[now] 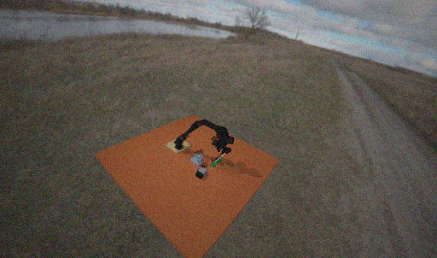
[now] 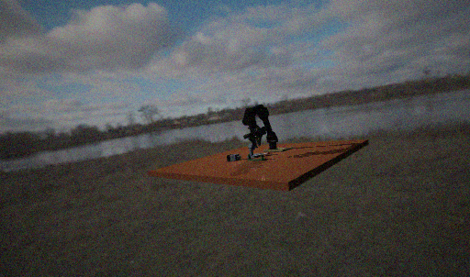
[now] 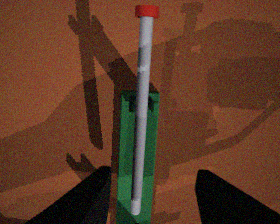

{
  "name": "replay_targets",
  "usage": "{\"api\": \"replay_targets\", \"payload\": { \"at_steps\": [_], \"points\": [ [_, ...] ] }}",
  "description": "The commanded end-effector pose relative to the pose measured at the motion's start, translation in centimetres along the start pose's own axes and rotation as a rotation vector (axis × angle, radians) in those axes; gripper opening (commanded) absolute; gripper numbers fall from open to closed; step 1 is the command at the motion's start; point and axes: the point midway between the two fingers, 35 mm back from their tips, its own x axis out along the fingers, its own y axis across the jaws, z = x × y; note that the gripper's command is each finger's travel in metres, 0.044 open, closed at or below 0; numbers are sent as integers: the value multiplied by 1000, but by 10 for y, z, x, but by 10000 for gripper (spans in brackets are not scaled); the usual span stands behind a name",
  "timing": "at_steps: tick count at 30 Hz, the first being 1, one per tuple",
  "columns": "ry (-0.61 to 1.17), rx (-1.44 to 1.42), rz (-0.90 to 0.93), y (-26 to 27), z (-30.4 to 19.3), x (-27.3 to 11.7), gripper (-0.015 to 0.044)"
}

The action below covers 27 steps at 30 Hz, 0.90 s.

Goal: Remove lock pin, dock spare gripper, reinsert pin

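Observation:
The lock pin, a pale rod with a red head, lies lengthwise along a green holder in the wrist view. Its head sticks out past the holder's far end. My gripper is open and empty, its dark fingers on either side of the pin's lower part, touching neither pin nor holder as far as I can see. The grey mount stands left of the holder in the top view; its socket is too small to make out. The spare gripper, a grey and black block, lies near the mount.
The orange table top bears everything. The arm's base stands on a pale yellow plate at the back left in the top view. The arm's shadow falls across the table around the holder.

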Motion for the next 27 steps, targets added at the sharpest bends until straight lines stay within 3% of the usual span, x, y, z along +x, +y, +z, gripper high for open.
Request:
{"api": "replay_targets", "payload": {
  "at_steps": [1, 27],
  "points": [
    [4, -5, 0, 3, -4, 23, 180],
    [4, -5, 0, 3, -9, 61, 180]
  ]
}}
